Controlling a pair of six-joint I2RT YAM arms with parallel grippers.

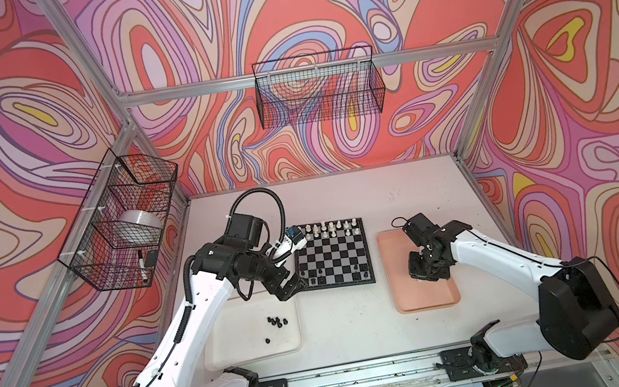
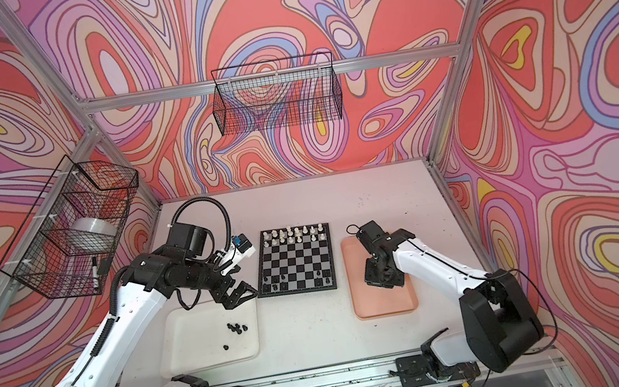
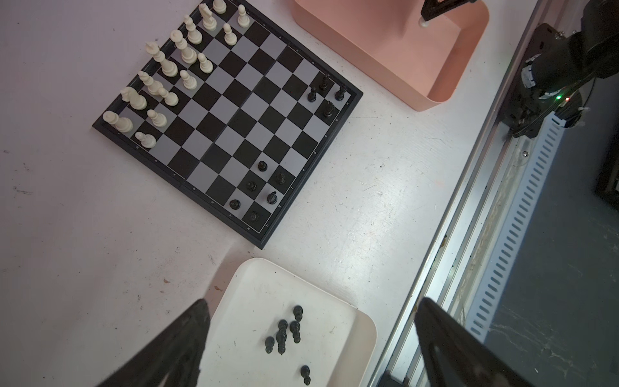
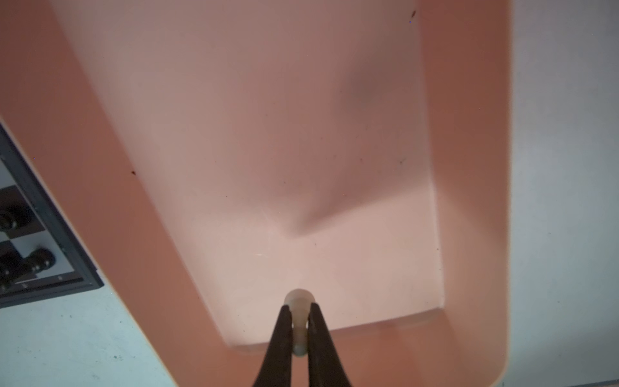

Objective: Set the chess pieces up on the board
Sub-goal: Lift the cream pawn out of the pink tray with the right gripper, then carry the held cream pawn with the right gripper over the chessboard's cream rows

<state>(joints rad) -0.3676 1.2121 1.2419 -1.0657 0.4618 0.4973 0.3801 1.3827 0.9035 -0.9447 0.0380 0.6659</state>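
Fingers of right gripper pinch cream piece low over pink tray, just beside board. Lift it straight, keep it upright, seat it on vacant square among board's cream ranks. Left gripper spread wide off board's near corner, by white tray holding black pieces.

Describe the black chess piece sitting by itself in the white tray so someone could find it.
Find the white tray beside the board, on the left arm's side. Most black pieces in it cluster; the lone black piece sits apart, nearer the robot's base.
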